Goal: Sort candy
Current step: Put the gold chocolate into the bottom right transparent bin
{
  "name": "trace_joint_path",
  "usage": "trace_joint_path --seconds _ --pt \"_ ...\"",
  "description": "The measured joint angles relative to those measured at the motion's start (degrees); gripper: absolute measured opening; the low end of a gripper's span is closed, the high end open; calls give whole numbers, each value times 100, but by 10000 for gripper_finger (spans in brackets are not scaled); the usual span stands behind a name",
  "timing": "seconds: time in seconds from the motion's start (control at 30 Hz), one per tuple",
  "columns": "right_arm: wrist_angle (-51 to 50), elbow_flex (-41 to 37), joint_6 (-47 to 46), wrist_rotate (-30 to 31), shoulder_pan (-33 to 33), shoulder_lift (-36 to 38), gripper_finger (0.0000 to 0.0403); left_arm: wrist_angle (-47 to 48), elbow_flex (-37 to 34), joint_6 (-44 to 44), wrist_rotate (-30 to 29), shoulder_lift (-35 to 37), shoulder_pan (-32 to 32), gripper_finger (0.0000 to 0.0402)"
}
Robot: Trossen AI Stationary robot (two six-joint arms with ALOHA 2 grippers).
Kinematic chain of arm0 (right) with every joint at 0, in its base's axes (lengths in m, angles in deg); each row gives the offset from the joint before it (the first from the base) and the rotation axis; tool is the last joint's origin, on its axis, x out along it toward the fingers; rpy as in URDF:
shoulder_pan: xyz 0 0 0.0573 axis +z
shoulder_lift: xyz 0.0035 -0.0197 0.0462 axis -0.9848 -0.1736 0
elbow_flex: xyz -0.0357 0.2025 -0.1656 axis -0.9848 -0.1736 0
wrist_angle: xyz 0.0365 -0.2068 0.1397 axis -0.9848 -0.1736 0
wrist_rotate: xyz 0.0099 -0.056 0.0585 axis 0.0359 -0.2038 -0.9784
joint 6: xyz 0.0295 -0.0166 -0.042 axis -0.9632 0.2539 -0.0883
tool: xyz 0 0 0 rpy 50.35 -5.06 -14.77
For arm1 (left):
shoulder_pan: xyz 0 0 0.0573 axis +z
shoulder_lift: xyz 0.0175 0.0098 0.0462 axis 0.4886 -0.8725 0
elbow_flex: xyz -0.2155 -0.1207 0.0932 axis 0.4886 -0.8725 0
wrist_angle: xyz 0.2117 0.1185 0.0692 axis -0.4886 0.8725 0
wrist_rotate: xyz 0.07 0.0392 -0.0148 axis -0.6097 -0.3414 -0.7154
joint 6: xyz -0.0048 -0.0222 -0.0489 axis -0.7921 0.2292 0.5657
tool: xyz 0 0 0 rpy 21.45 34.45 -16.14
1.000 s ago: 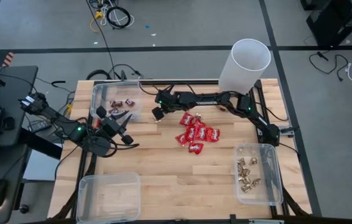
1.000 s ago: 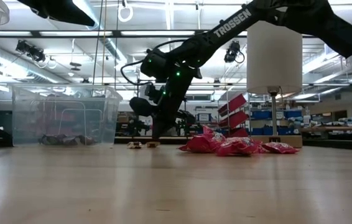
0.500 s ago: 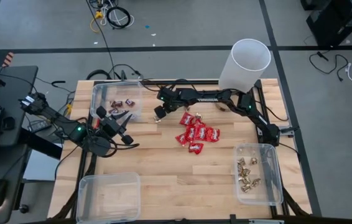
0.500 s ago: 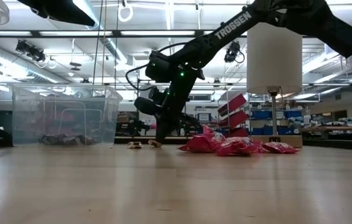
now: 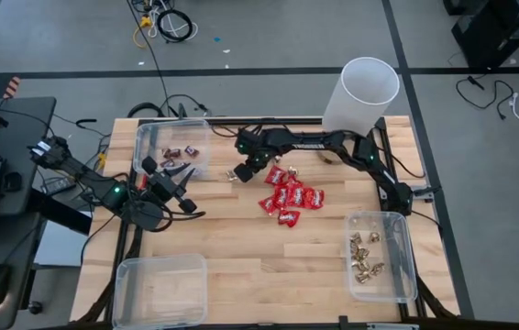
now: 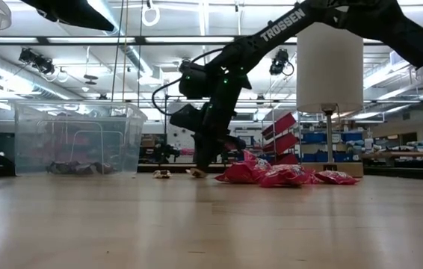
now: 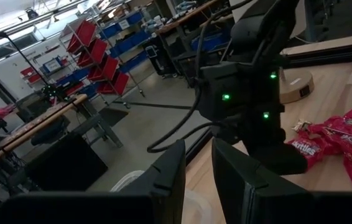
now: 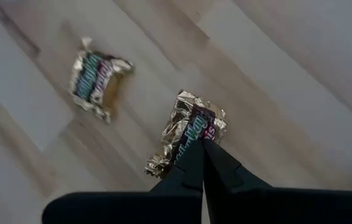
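Bench [image 5: 241, 247]: carried three bins and a heap of packets.
Far-left bin [image 5: 170, 147]: held mini bars [image 5: 181, 151].
Near-left bin [image 5: 160, 289]: sat at the near-left corner.
Right bin [image 5: 380, 257]: held foil pieces [image 5: 363, 255].
Packets [image 5: 291, 199]: lay heaped mid-bench.
Right claw [image 5: 240, 172]: between far-left bin and heap, tips touching a loose bar [image 8: 187, 134]; a second bar [image 8: 98, 77] just beside.
Left claw [image 5: 186, 183]: before the far-left bin.
Cylinder [image 5: 360, 96]: stood at the far-right edge.
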Motion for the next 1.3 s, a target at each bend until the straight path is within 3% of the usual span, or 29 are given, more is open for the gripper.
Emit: trace_joint_path --seconds 0.43,1.03,1.3 --pt "401 -4 -96 895 232 168 9 -42 0 6 0 2 0 82" --pt "394 -45 -534 1344 420 80 170 -37 0 13 96 2 1 82" --pt "430 -195 -606 1369 466 78 193 -29 0 11 107 2 0 82"
